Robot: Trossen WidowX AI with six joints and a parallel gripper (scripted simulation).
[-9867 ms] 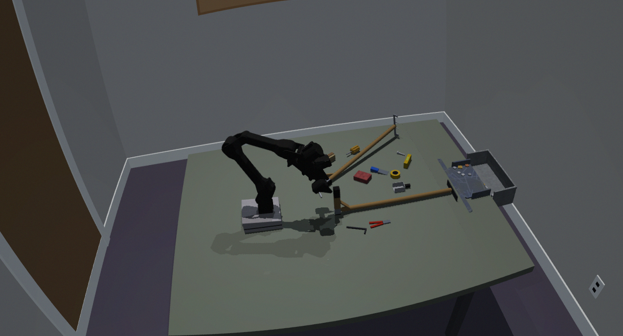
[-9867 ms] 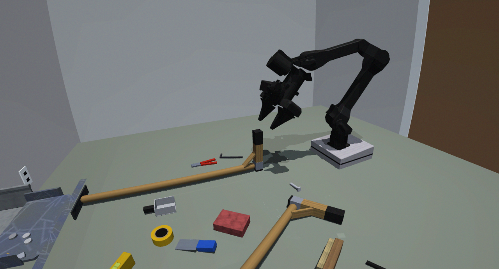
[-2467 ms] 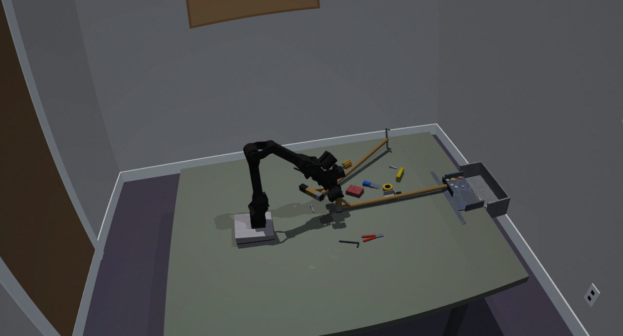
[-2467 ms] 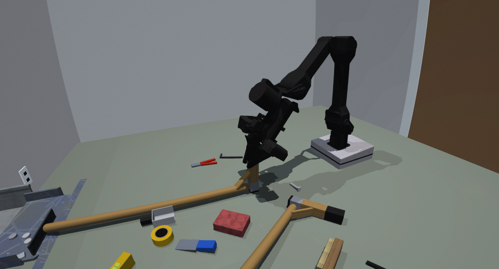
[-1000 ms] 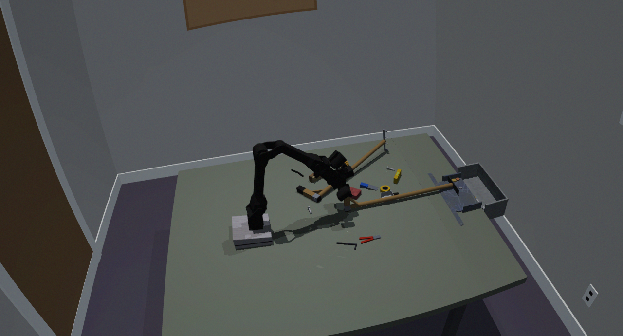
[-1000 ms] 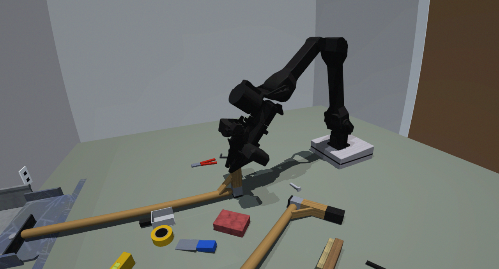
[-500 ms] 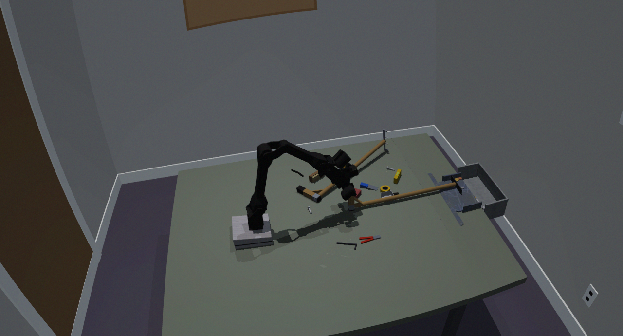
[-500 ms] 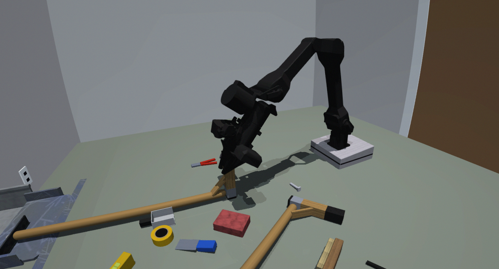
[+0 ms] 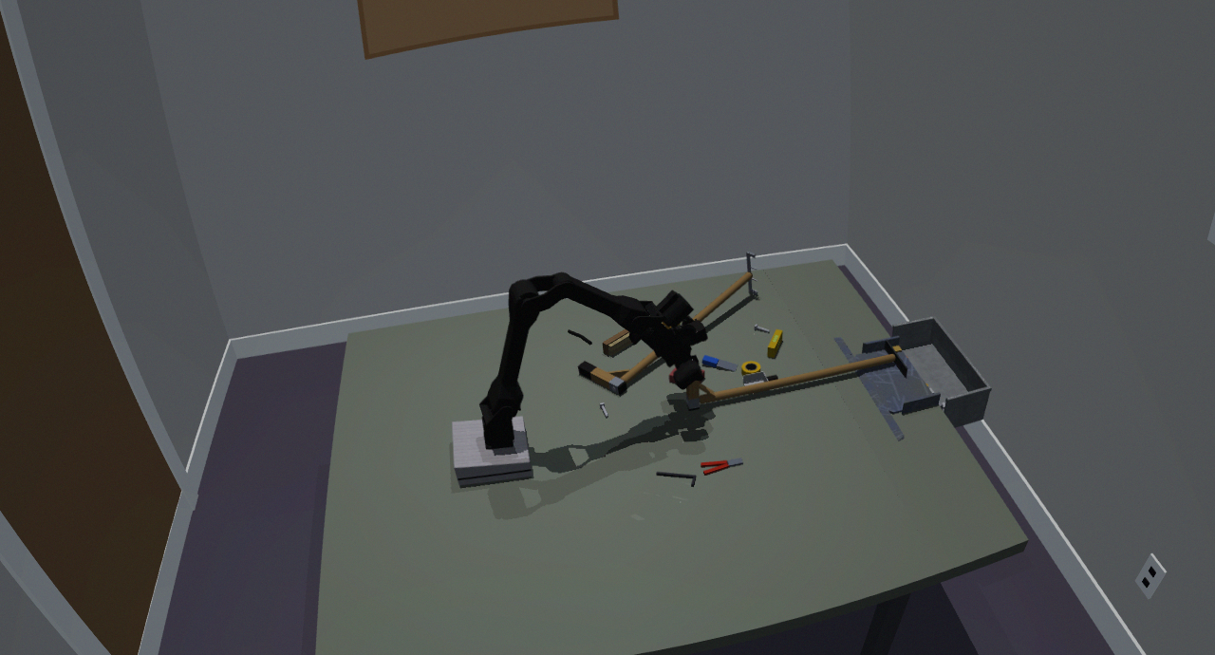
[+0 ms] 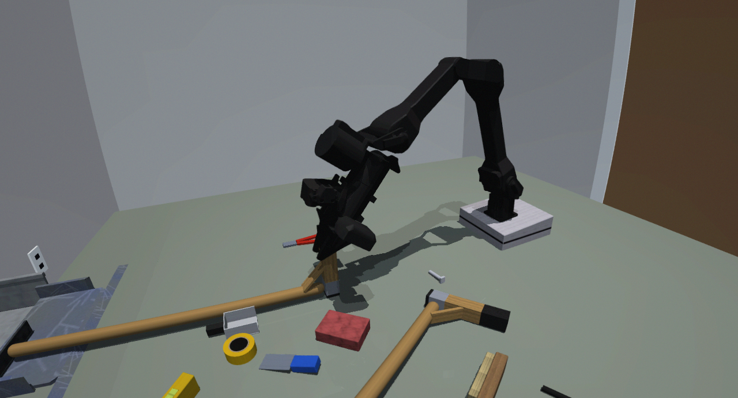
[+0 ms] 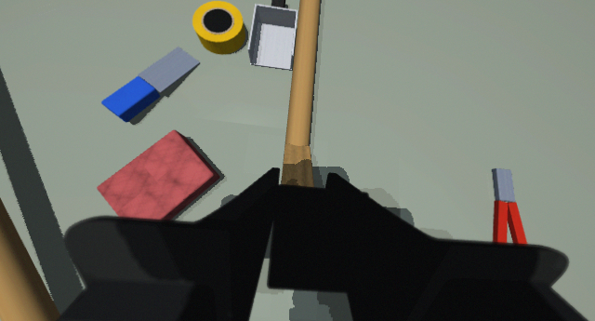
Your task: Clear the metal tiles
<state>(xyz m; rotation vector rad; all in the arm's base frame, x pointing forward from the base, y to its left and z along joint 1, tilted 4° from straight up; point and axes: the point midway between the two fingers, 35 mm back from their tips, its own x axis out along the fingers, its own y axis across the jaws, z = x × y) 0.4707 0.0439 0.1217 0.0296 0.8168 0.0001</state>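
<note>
My gripper (image 9: 694,385) (image 10: 324,254) (image 11: 303,178) is shut on the upright wooden grip of the long scraper (image 9: 798,380) (image 10: 180,315) (image 11: 304,79). The shaft slopes low over the table to the steel bench plate (image 9: 879,392) (image 10: 72,313). The dark blade is over the plate, near the catch box (image 9: 963,358) (image 10: 23,287). A small yellow tile (image 9: 896,347) shows at the blade's far side in the top view. Other tiles are too small or hidden to tell apart; the box floor shows only partly.
Left of the shaft in the wrist view lie a metal scoop (image 11: 274,46), yellow tape roll (image 11: 223,44), blue-handled putty knife (image 11: 132,98) and red block (image 11: 158,177). Red pliers (image 11: 500,220) lie right. Another long-handled tool (image 9: 721,296) (image 10: 399,346) lies to one side.
</note>
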